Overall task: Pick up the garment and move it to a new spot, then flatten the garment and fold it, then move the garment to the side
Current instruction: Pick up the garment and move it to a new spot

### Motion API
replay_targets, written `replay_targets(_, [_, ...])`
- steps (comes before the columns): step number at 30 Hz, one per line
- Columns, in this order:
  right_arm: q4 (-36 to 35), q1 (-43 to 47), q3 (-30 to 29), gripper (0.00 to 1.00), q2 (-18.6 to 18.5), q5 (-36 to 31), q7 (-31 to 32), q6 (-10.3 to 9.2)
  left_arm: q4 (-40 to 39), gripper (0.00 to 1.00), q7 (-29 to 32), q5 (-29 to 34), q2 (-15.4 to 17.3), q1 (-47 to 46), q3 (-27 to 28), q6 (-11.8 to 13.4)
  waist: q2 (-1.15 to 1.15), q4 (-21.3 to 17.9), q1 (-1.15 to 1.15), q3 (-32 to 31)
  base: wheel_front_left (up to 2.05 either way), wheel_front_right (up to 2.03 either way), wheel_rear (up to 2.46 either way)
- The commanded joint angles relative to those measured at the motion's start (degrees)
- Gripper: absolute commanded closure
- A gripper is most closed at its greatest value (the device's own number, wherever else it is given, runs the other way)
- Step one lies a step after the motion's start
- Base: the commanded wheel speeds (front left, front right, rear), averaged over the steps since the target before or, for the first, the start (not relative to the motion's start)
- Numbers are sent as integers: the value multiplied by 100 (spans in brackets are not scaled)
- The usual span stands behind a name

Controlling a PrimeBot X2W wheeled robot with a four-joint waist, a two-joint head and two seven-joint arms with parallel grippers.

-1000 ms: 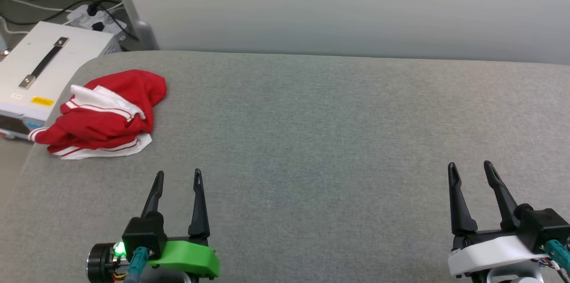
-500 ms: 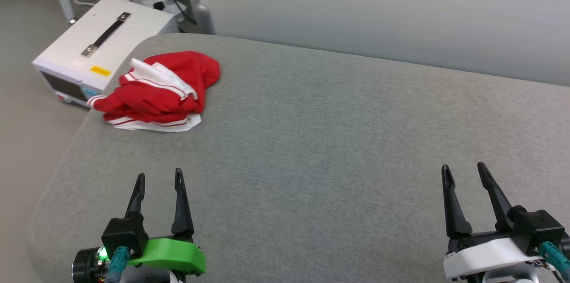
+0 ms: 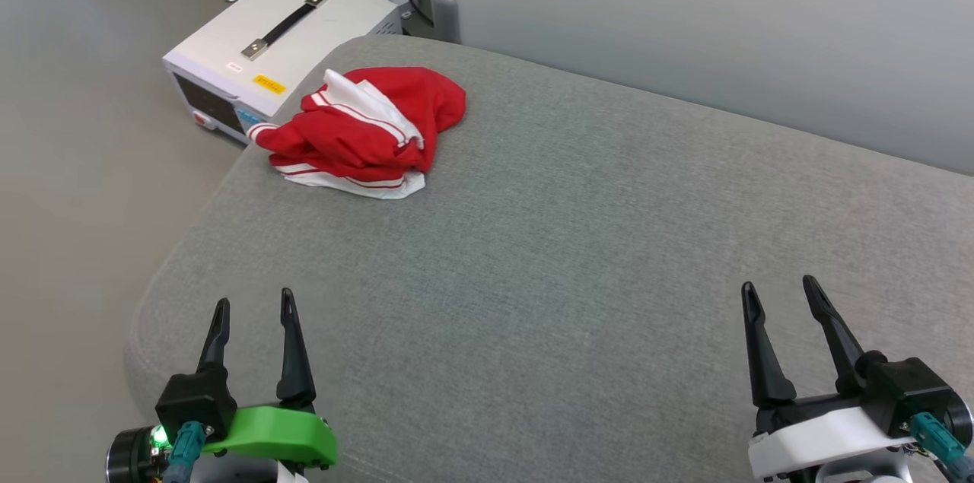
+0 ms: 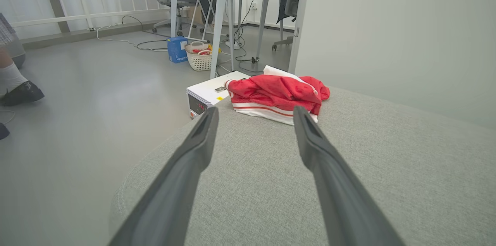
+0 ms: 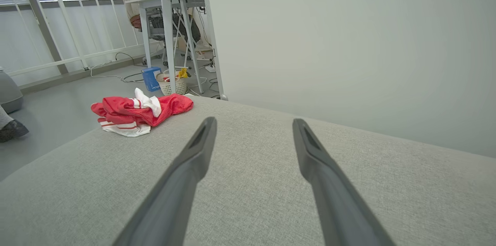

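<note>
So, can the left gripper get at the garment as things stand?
Probably yes: the left gripper is open and the garment lies crumpled ahead of it, near the far left corner of the grey surface, with nothing standing between them.

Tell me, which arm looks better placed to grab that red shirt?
Left. The left jaws, open, point almost straight at the shirt, bunched at the cushion's far left corner; the right jaws, also open, sit far across it.

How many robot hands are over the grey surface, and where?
2. The left hand is at the front left corner of the grey surface, the right hand toward its front right; none seems hidden.
</note>
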Motion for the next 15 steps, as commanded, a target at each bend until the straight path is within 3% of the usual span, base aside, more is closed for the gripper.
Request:
replay_targets(1, [-31, 20, 7, 0, -21, -59, -28, 37, 4, 0, -34, -39, 26, 17, 25, 27, 0, 108, 0, 23, 0, 0, 0])
replay_targets(9, [-46, -13, 61, 0, -21, -112, -28, 37, 73, 0, -34, -144, 26, -56, 129, -9, 0, 108, 0, 127, 0, 0, 0])
replay_targets(15, [-128, -231, 81, 0, -21, -287, -28, 37, 194, 0, -34, -236, 175, -845, 577, -422, 0, -107, 0, 511, 0, 0, 0])
